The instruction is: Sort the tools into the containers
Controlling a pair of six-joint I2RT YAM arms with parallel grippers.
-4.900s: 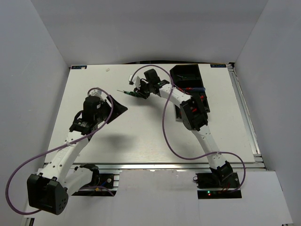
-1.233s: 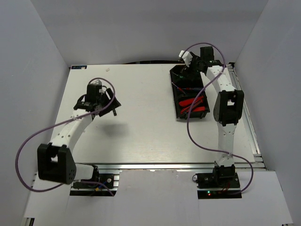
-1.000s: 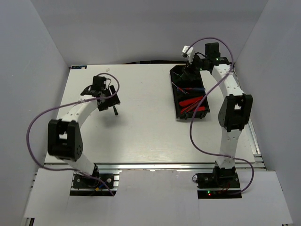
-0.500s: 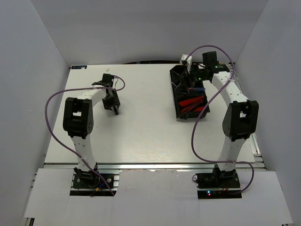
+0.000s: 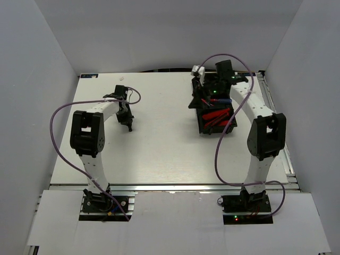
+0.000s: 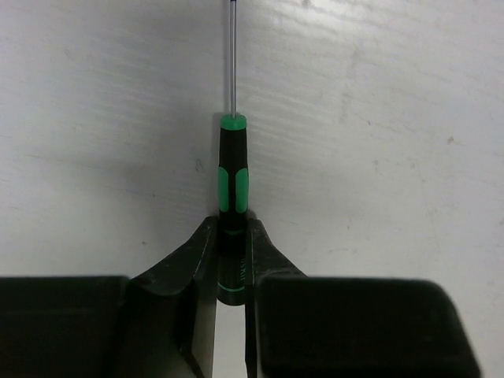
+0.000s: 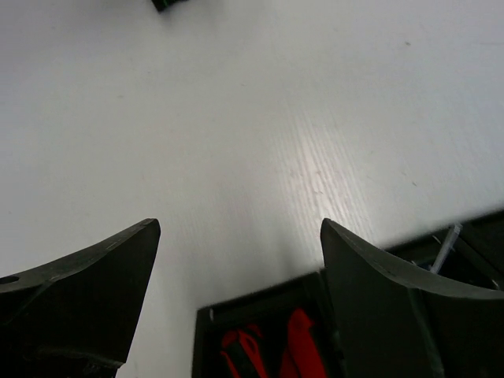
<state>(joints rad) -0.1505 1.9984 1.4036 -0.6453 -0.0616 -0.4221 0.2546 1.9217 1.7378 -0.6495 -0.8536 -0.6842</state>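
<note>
A thin black-and-green precision screwdriver (image 6: pixel 233 179) lies on the white table with its steel shaft pointing away. My left gripper (image 6: pixel 232 236) is shut on the black rear of its handle, down on the table's left side (image 5: pixel 126 118). The black tray (image 5: pixel 217 131) stands at the far right. Red-and-black knives (image 5: pixel 215 116) fill its near compartment and a blue-handled screwdriver (image 5: pixel 224 100) lies in the middle one. My right gripper (image 5: pixel 198 93) hovers open over the tray's left edge with nothing between its fingers (image 7: pixel 240 226). The right wrist view shows the tray corner (image 7: pixel 260 305) with the red knives (image 7: pixel 295 339).
Purple cables loop from both arms above the table (image 5: pixel 58 133). White walls close in the left, far and right sides. A metal rail (image 5: pixel 276 122) runs along the table's right edge, beside the tray. A small dark object (image 7: pixel 165 4) sits at the top of the right wrist view.
My left gripper has lowered and closed on the green-and-black screwdriver. My right arm has swung left and nearer, from the tray's far end to its left edge, still open.
</note>
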